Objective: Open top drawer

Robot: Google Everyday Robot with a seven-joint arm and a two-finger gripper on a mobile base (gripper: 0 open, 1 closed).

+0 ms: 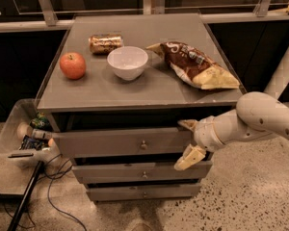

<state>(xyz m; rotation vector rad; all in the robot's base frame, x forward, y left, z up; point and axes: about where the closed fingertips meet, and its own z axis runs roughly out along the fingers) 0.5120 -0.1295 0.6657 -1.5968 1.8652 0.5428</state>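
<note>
progress looks slight; top drawer (120, 143) seems barely ajar; gripper (189, 141) spread wide, fingers (190, 157) above and below its right end, clamping nothing; most pulling remains.

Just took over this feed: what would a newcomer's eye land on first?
The pale arm reaching in from the right, its gripper open at the right end of the top drawer. Next, the red apple, white bowl and chip bag on the cabinet top.
</note>
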